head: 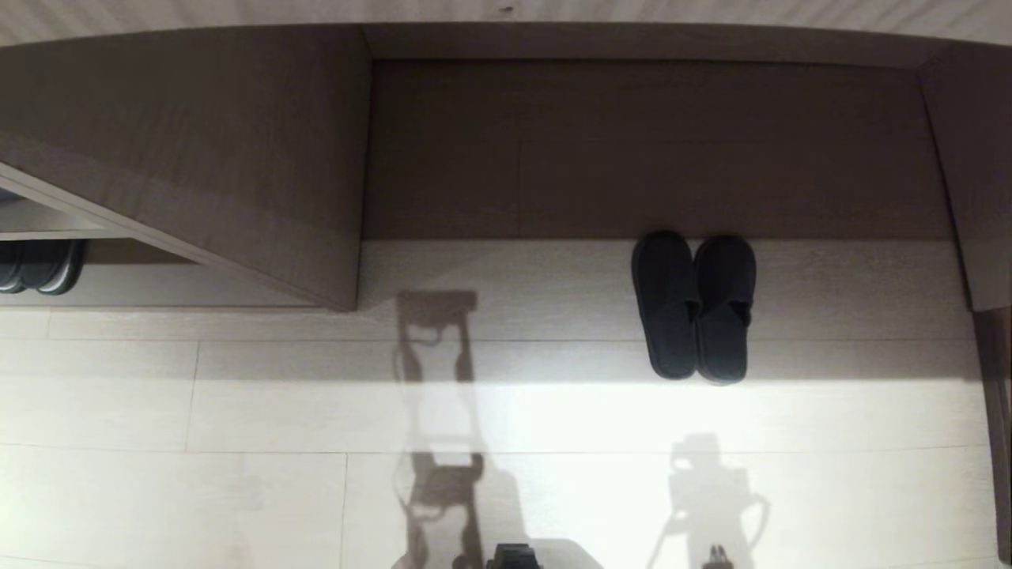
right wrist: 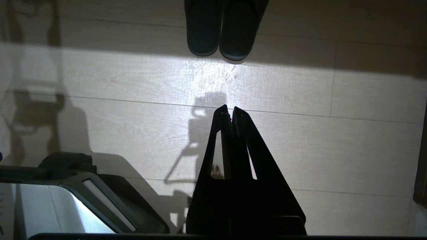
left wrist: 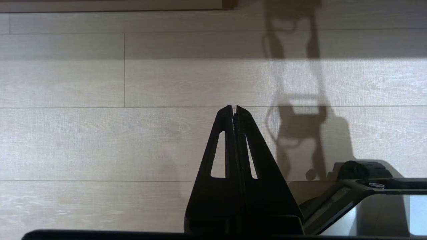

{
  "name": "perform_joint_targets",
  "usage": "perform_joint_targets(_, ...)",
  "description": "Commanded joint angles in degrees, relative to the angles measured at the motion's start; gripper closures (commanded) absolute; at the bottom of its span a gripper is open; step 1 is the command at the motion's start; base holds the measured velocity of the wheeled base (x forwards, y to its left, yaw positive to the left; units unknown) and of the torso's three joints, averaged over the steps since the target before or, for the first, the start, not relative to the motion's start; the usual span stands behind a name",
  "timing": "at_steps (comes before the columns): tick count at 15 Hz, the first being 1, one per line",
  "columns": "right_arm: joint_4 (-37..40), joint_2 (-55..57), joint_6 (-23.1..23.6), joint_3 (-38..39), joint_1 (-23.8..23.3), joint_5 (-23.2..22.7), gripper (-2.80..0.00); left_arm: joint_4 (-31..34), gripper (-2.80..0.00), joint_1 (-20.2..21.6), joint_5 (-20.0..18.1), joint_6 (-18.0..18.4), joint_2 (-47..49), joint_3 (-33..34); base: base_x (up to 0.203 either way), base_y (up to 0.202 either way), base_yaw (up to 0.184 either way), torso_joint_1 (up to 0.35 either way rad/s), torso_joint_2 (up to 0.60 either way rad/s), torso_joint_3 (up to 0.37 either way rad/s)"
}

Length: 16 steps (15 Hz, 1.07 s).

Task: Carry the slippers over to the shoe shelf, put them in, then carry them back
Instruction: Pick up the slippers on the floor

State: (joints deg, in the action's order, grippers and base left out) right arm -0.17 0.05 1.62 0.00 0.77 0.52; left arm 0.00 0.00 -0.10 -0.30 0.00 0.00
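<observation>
Black and pressed tip to tip, my right gripper [right wrist: 231, 111] holds nothing and hangs above the pale plank floor [right wrist: 300, 140]. Straight out beyond its tips, well apart from them, lie the slippers [right wrist: 224, 30], side by side and touching, heels toward me, at the edge where the bright patch of floor gives way to shade. In the head view the pair [head: 694, 307] sits with its toes at the edge of a deeper shadow on the floor, to the right of centre.

My left gripper [left wrist: 233, 109] is likewise closed tight on nothing, over bare planks, with only the shadow of my arm beside it; no slipper lies near it.

Farther off, at the head view's far left, the shelf [head: 47, 273] opens low under a slanting board, its inside shadowed. Another dark pair of slippers [head: 39, 266] stands just inside it, well away from both grippers and from the pair on the floor.
</observation>
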Motion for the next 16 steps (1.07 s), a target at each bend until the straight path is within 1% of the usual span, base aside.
perform_joint_targets(1, 0.00, 0.04, -0.04, 0.00, 0.02, 0.01, 0.00, 0.00, 0.00, 0.02, 0.01, -0.05, 0.02, 0.00, 0.000, 0.000, 0.000, 0.002, 0.01, -0.193)
perform_joint_targets(16, 0.00, 0.04, 0.05, 0.00, 0.02, 0.01, 0.00, 0.00, 0.00, 0.00, 0.01, -0.05, 0.00, 0.00, 0.000, 0.000, 0.000, 0.001, 0.00, -0.197)
